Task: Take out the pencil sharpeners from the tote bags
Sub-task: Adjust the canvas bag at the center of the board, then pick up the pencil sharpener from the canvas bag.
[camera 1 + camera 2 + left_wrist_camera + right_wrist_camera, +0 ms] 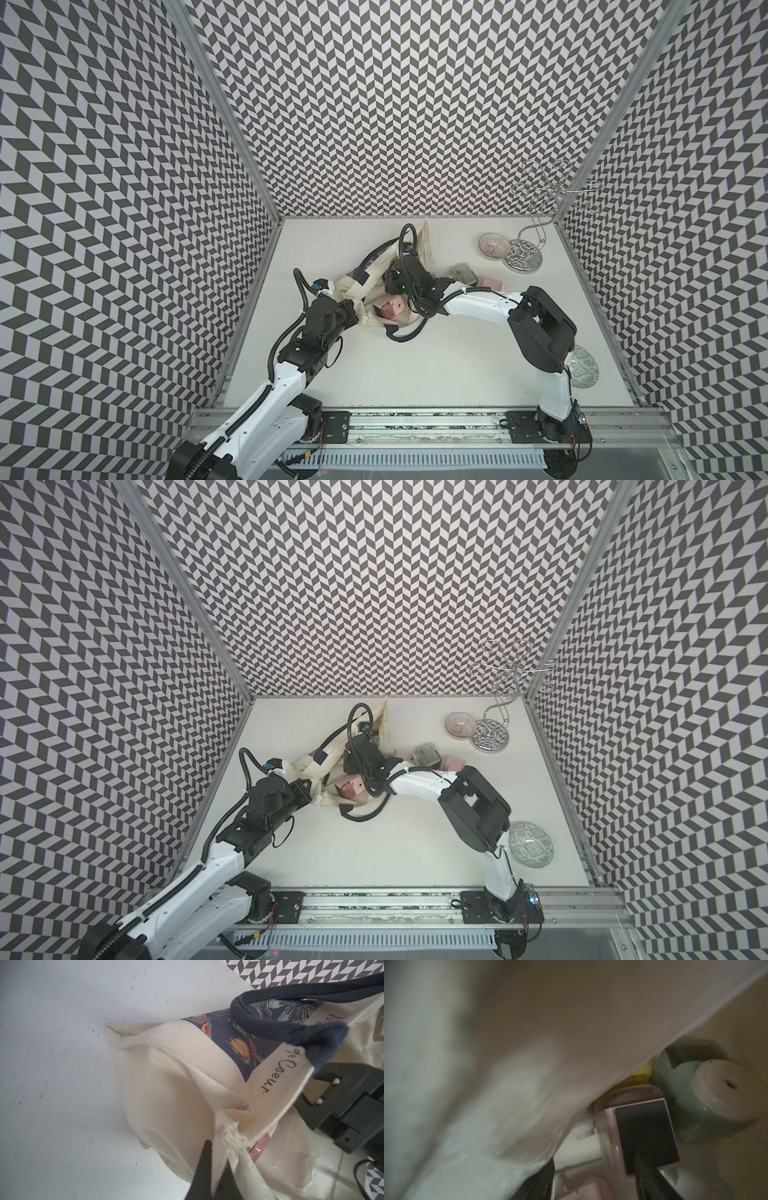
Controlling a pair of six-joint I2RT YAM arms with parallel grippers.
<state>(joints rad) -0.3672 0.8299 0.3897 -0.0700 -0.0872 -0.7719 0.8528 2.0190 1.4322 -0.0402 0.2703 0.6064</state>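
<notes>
The cream tote bag point(361, 291) point(320, 766) lies crumpled mid-table, its mouth held up. My left gripper point(216, 1159) is shut on the bag's canvas rim. A pink pencil sharpener point(388, 312) point(352, 789) shows in the mouth. My right gripper point(593, 1178) is deep inside the bag, jaws apart, one finger lying over a pink sharpener with a dark base point(645, 1132). Beside that lie a sage green sharpener point(695, 1115) and a yellow one point(641, 1072). Outside the bag, a green sharpener point(463, 274) and a pink one point(490, 284) rest on the table.
A pink glass bowl point(492, 246) and a chrome wire stand point(523, 259) are at the back right. A patterned glass dome point(532, 843) sits near the right arm's base. Patterned walls close in three sides of the white table point(415, 365).
</notes>
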